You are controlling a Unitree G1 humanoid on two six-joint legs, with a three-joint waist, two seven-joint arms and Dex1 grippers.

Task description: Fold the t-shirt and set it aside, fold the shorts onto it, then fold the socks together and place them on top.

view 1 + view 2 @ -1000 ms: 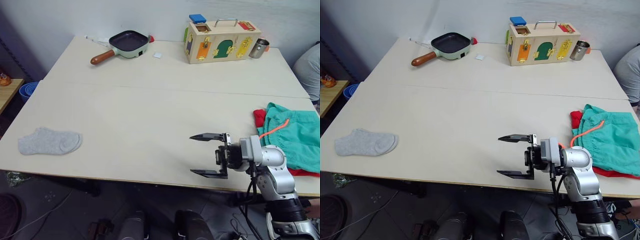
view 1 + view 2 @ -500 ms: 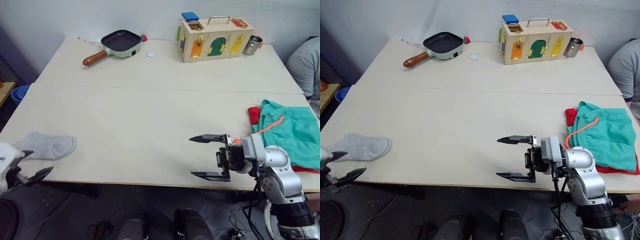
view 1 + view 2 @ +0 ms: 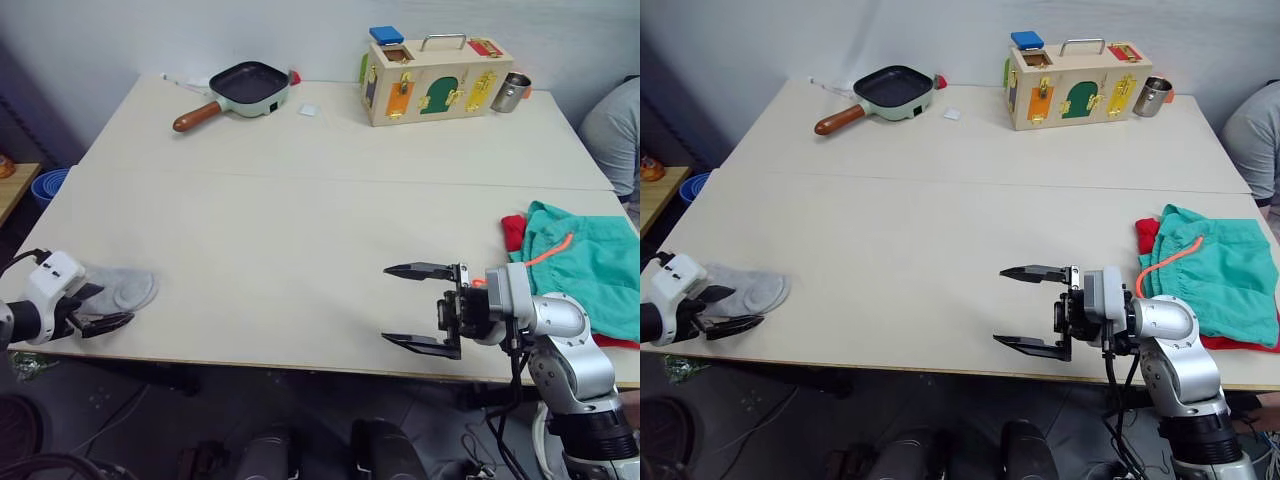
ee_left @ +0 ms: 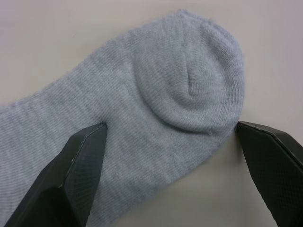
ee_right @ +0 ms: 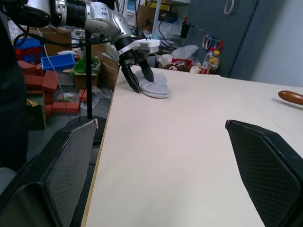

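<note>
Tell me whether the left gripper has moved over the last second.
Yes. The left gripper has come in over the table's near left edge and now straddles the socks, fingers open.

Across the pale bench (image 5: 189,156), the left claw (image 5: 138,75) is seen at the near left corner, its black fingers (image 5: 129,77) spread and lowered around the grey socks (image 5: 154,86). The right claw (image 5: 161,175) is held wide open above bare benchtop.

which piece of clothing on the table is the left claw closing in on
The grey socks at the table's left front edge. The left claw is open, straddling them. The teal shorts and the red t-shirt under them lie at the far right.
</note>
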